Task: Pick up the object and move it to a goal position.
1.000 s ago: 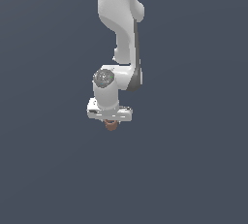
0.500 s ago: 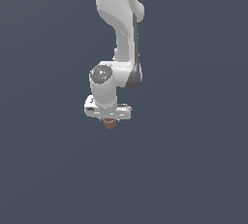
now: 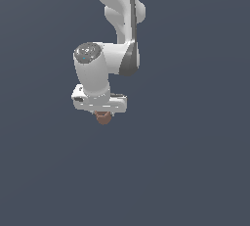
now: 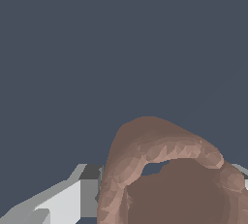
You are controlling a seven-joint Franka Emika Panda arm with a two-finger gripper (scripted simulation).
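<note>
The object is a small terracotta cup-like cylinder [image 3: 102, 118]. In the exterior view it pokes out just below the white gripper [image 3: 102, 115], which hangs from the white arm in the middle of the picture. The fingers are hidden behind the hand and the cup there. In the wrist view the cup [image 4: 145, 145] fills the lower part, its hollow rim facing the camera, with a grey-white finger [image 4: 85, 189] pressed against its side. The gripper is shut on the cup.
A plain dark grey-blue surface [image 3: 195, 171] lies all around. Nothing else shows in either view.
The arm has shifted toward the exterior view's left with the cup still in the gripper. The hold looks the same.
</note>
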